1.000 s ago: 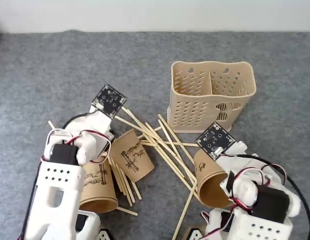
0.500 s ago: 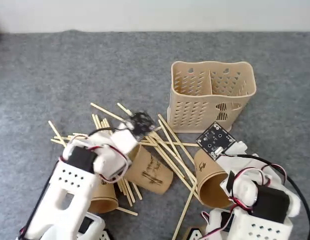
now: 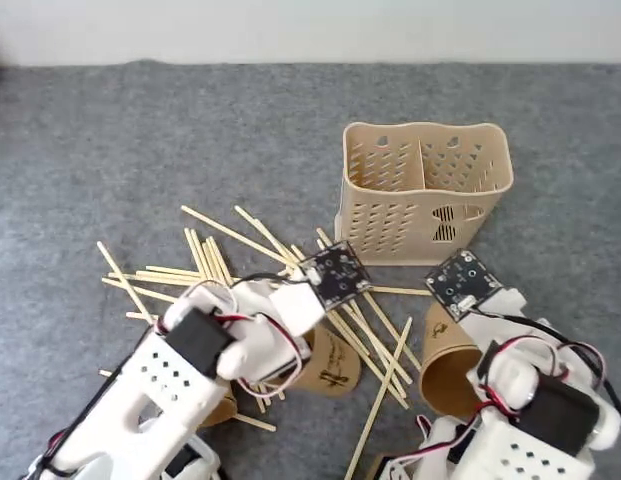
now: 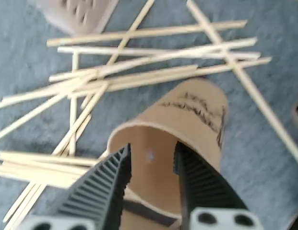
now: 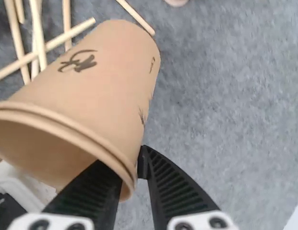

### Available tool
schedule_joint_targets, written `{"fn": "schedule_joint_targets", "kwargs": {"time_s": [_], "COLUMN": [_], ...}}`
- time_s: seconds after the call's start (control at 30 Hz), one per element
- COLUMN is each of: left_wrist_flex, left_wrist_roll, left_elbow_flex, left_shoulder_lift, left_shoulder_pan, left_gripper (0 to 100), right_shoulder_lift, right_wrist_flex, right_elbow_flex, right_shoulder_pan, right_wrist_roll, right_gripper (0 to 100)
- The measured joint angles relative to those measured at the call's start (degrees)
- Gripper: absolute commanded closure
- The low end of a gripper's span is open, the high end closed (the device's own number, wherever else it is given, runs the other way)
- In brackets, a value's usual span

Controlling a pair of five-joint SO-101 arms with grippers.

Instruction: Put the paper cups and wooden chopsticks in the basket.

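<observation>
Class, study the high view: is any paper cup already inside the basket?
No, the left arm's cup and the right arm's cup both lie outside the basket.

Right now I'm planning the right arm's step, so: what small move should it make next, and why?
Probably raise the right gripper. It pinches the rim of a paper cup held sideways, low beside the chopsticks, and the basket stands upright beyond, so the cup likely needs height to clear its wall.
</observation>
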Motion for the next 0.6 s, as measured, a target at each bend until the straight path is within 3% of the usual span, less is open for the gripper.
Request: {"fn": "schedule_joint_targets", "kwargs": {"time_s": [0.17,0.6], "left_wrist_flex": [-4.0,-5.1], "left_wrist_roll": [2.9,5.8], "left_elbow_flex": [0.0,-2.7], "left_shoulder_lift": [0.0,0.0], "left_shoulder_pan": [4.4,4.9], "left_gripper": [85,85], "right_shoulder_lift": [0.0,0.0], "right_wrist_flex": [0.0,0.0], "right_elbow_flex": [0.0,-0.2], "right_shoulder_pan": [3.3,4.6], "right_wrist_roll": [0.4,0.1], "right_gripper": [98.9,98.9]}}
